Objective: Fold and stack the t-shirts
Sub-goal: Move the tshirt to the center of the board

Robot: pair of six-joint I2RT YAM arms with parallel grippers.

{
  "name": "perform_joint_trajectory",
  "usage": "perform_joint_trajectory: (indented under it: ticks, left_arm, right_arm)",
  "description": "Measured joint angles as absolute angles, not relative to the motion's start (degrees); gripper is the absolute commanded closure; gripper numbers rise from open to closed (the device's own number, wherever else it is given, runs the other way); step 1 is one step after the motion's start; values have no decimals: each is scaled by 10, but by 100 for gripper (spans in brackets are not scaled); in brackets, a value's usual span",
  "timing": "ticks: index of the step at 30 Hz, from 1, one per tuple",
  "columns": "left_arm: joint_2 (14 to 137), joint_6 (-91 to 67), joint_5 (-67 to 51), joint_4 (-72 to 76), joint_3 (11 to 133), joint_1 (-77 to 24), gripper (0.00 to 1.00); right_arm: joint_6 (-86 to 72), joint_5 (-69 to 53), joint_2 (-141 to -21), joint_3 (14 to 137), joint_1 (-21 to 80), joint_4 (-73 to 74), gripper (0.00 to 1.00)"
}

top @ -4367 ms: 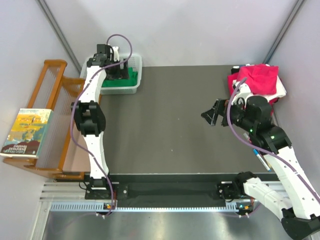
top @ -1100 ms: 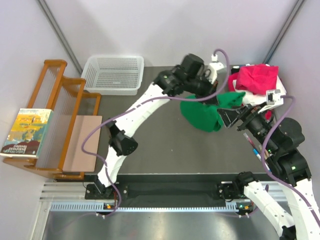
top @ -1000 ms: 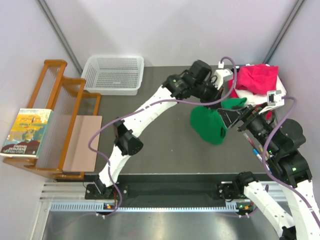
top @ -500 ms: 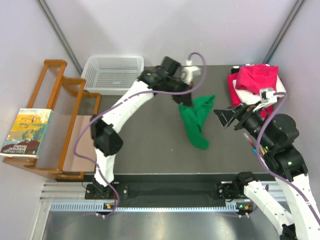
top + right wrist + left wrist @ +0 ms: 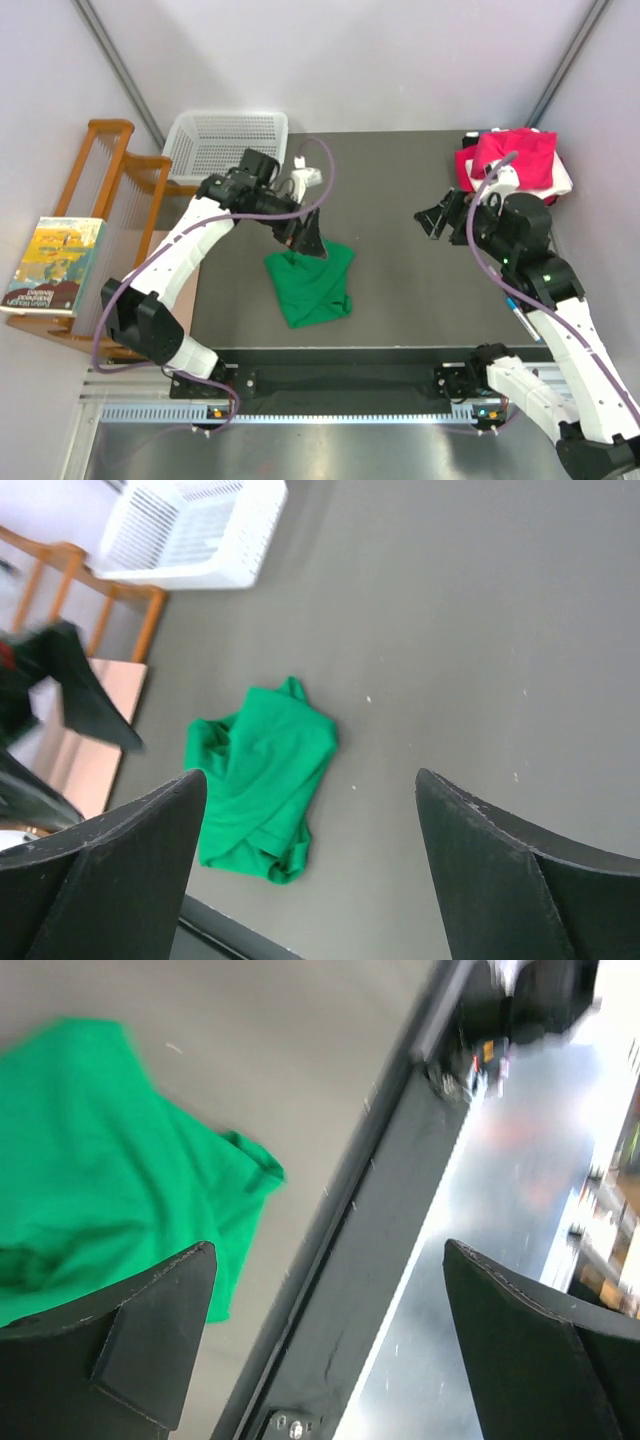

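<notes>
Green t-shirt [image 5: 312, 285] lies crumpled and unheld mid-left on the table [image 5: 400, 190], apparently placed for folding room, the left gripper [image 5: 310, 240] over its far edge with fingers apart, the right gripper [image 5: 437, 215] likewise spread near the magenta-pink pile [image 5: 515, 160].

The top external camera sits above and behind the arm bases and looks down, far enough to take in the whole dark table [image 5: 400, 270] with the white basket [image 5: 228, 180] at its far left corner. The left wrist camera is low and close, looking between the fingers [image 5: 150, 1350] of the left gripper [image 5: 330, 1248] at the table's near edge, while the right wrist camera is higher and farther, facing leftward across the table past the right gripper [image 5: 310, 775]. All three views share the green t-shirt [image 5: 312, 285] — the top and right wrist views share also the basket.
</notes>
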State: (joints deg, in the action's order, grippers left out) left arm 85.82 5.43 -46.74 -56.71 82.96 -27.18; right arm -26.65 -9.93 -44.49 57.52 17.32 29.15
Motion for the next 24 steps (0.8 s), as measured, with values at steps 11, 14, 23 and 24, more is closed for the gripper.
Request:
perform_joint_trajectory:
  ticks: [11,14,23,24]
  left_arm:
    - [950,-34,-402,-404,814,-276,1]
    - [1043,-33,-357,-396,849,-329,1]
    - [1159,-37,-273,-407,943,-392,2]
    - [1165,-37,-268,-406,951,-390,2]
  right_arm:
    - [-276,-119,-486,520,167,301,19]
    - [-281,-125,-476,517,167,301,19]
    - [-288,-143,-447,517,166,298,19]
    - [-288,-147,-445,517,166,298,20]
